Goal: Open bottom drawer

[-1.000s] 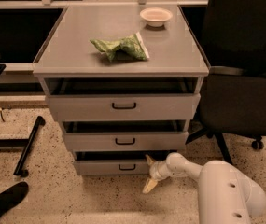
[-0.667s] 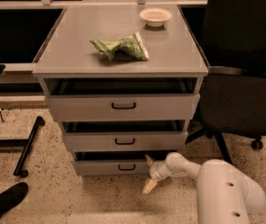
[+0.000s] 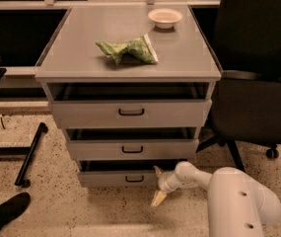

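The bottom drawer (image 3: 111,178) is the lowest and slimmest grey front of the three, with a small black bar handle (image 3: 134,179). It stands a little way out, with a dark gap above its front. My gripper (image 3: 157,184) is at the right end of this drawer front, to the right of the handle, on a white arm that comes in from the lower right. Its two pale fingers are spread, one fingertip (image 3: 156,170) at the drawer's top edge and the other near the floor. It holds nothing.
The middle drawer (image 3: 132,149) and the top drawer (image 3: 130,112) also stand slightly out. A green bag (image 3: 127,49) and a white bowl (image 3: 165,17) lie on the cabinet top. A black office chair (image 3: 258,83) stands at the right. A shoe (image 3: 4,210) and a black stand leg (image 3: 30,154) are at the left.
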Action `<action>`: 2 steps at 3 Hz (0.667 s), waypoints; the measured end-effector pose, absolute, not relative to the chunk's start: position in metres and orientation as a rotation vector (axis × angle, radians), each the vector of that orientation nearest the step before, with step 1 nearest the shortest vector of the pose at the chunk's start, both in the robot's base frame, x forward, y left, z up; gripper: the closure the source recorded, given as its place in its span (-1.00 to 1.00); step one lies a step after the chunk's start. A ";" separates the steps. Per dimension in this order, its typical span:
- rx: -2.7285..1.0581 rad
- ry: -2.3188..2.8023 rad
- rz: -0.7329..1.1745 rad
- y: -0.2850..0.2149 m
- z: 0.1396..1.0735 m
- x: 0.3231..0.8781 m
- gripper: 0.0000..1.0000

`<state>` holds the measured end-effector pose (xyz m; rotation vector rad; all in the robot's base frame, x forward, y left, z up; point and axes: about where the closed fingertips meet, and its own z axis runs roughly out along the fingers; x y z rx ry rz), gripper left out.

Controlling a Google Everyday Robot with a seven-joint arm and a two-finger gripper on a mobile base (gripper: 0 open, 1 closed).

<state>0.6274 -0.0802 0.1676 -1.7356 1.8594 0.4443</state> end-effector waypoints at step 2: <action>-1.734 1.908 0.505 -0.084 0.174 0.608 -1.00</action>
